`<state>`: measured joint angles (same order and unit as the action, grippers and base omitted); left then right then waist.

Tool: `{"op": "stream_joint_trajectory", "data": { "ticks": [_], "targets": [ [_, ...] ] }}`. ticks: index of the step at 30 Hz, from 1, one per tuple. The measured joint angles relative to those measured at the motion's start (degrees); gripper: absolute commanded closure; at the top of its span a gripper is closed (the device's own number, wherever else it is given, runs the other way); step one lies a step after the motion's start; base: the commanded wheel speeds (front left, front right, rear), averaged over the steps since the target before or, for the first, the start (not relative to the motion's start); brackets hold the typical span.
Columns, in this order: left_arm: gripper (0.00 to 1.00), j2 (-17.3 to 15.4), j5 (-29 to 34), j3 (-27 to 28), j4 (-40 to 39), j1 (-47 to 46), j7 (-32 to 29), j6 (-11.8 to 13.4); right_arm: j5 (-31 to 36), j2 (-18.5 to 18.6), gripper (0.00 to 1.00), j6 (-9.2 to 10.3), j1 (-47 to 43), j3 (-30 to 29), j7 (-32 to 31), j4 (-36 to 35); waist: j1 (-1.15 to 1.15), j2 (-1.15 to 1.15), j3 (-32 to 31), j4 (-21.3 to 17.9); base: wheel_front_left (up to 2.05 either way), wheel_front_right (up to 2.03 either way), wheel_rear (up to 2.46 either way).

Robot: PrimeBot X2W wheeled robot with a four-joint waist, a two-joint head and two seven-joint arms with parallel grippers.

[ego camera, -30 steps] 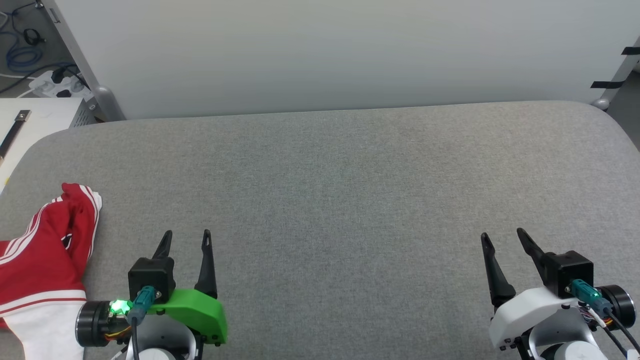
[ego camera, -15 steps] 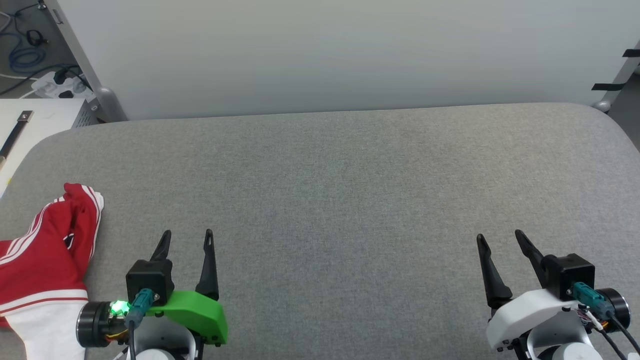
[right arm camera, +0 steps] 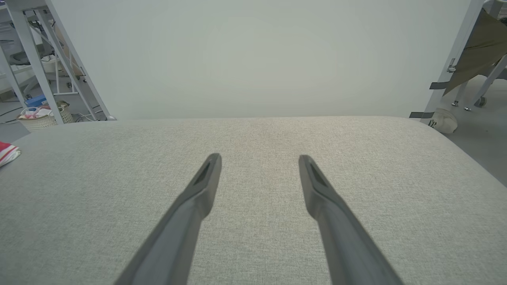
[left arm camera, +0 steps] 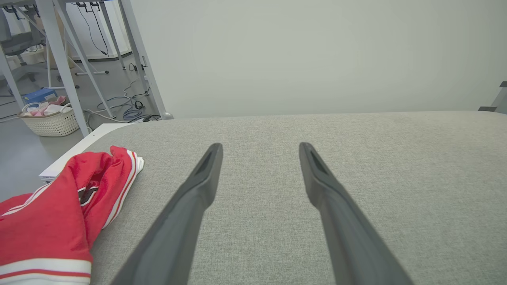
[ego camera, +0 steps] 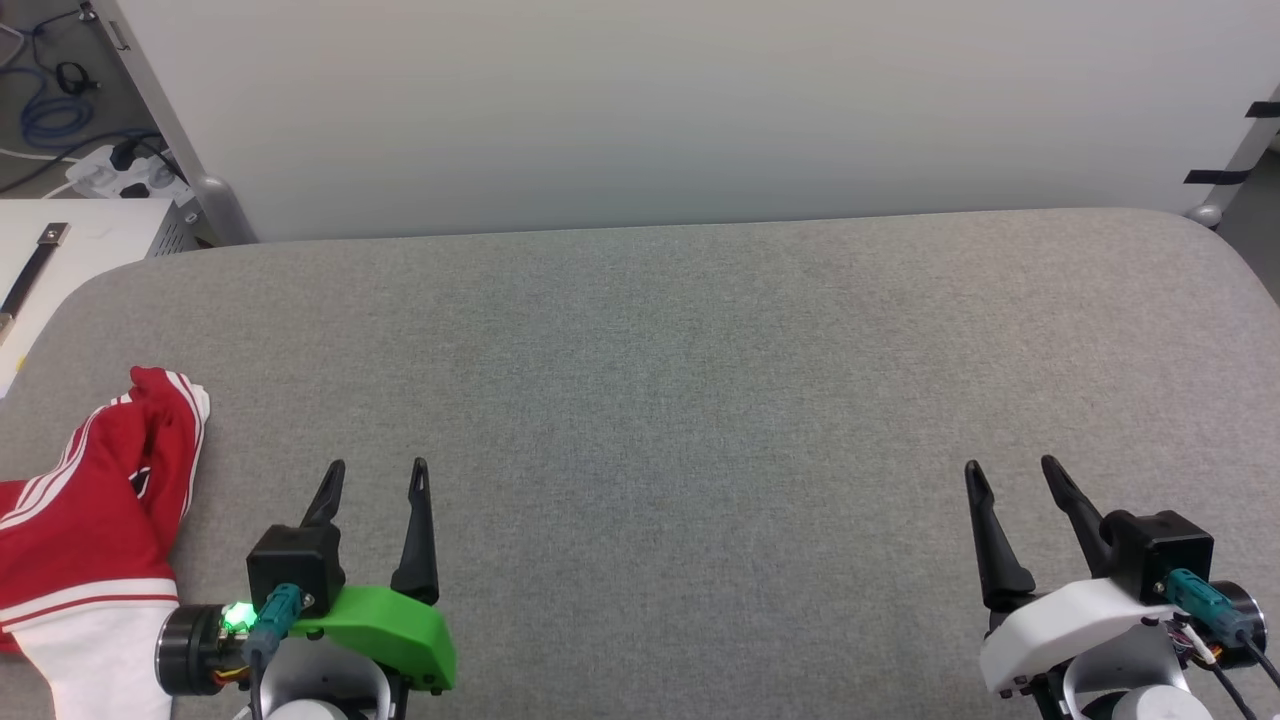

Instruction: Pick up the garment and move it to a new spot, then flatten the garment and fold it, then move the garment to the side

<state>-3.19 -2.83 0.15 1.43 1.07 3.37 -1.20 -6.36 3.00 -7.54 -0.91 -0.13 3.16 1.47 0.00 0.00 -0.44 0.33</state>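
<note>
The garment [ego camera: 90, 520], red with white striped trim and a white part at its near end, lies crumpled at the table's near left edge; it also shows in the left wrist view [left arm camera: 51, 213] and as a small red-and-white corner in the right wrist view [right arm camera: 7, 152]. My left gripper [ego camera: 378, 468] hovers just right of the garment, open and empty, apart from the cloth. At the near right, far from the garment, my right gripper [ego camera: 1008, 467] stands open with nothing between its fingers [right arm camera: 198, 198].
A grey fabric-covered table [ego camera: 680, 350] spreads ahead, backed by a pale wall panel [ego camera: 640, 100]. Off the left edge are a white box [ego camera: 60, 250], cables and a power strip [ego camera: 110, 165]. A wicker basket [left arm camera: 49, 118] and metal frame legs stand on the floor at the left.
Both grippers' jaws have spread slightly wider. The right gripper has stayed in place. The garment has not moved.
</note>
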Motion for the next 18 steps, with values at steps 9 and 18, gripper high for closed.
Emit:
{"op": "stream_joint_trajectory", "data": {
  "ticks": [9, 18],
  "targets": [
    [0.0, 0.0, -0.9, 0.1, 0.9, 0.0, 1.2, -0.6, -1.2, 0.0, 0.0, 0.0, 0.2, -0.6, 0.6, 0.0, 0.0, 0.0, -0.1, 0.0, 0.0, 0.0, 0.0],
    [0.0, 0.0, -1.7, 0.2, 2.0, 0.0, 2.1, -0.9, -2.4, 0.0, 0.0, 0.0, 0.2, -1.2, 1.1, -0.1, 0.0, 0.0, -0.1, 0.2, 0.0, 0.0, 0.0]
  ]
}}
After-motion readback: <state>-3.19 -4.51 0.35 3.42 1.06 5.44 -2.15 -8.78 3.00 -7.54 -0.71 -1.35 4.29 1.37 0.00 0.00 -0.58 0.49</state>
